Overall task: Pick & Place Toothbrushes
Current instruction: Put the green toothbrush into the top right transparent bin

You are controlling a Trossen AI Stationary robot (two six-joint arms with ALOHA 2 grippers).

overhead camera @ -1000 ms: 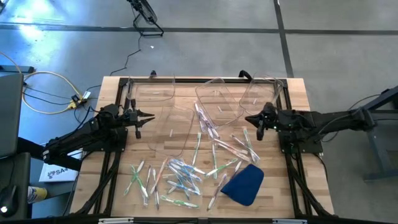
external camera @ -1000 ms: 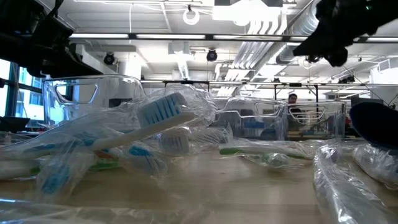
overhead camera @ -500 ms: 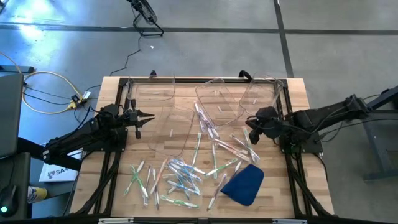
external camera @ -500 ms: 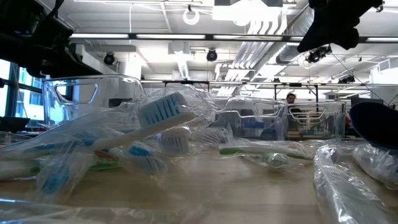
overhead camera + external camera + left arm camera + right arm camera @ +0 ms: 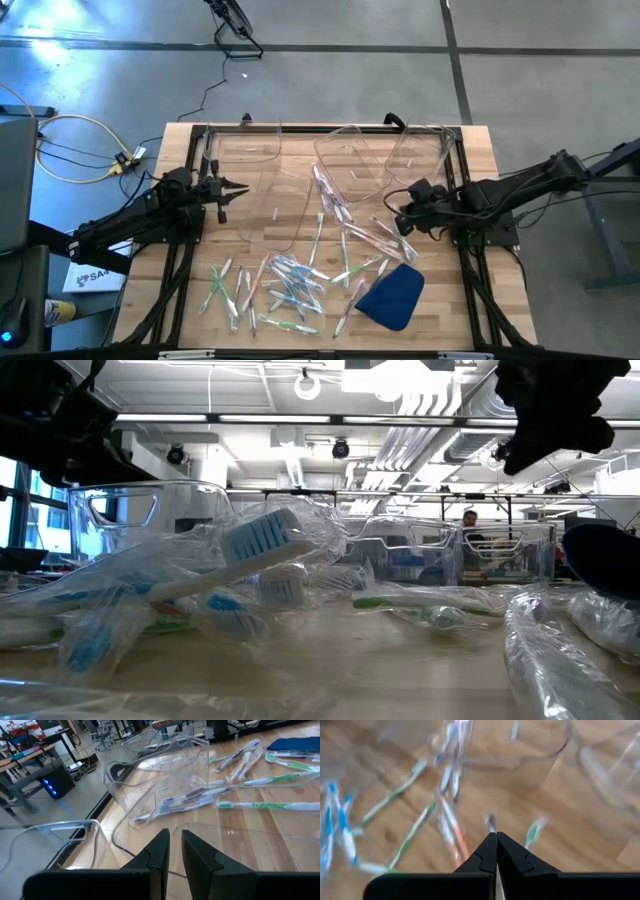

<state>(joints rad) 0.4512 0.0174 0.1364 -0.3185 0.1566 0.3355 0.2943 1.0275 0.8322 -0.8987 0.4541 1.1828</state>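
Many toothbrushes in clear wrappers lie on the wooden table: a cluster (image 5: 285,285) near the front edge, and more (image 5: 375,238) at right of centre, blurred in the right wrist view (image 5: 447,827). My right gripper (image 5: 402,216) hangs shut and slanting down above that right group (image 5: 496,836), touching nothing; it shows at the low view's upper right (image 5: 545,415). My left gripper (image 5: 236,187) waits at the table's left, level, its fingers a narrow gap apart (image 5: 174,845) with nothing between them.
Clear plastic bins stand along the far edge (image 5: 245,150), (image 5: 350,160), (image 5: 420,150), and one (image 5: 290,210) lies by the left gripper. A blue cloth (image 5: 392,296) lies at the front right. Bare wood shows at the front left.
My right gripper has come toward the table's near edge, tipped to slant more steeply down, and rolled about its own line. It has stayed shut. The toothbrushes have not moved.
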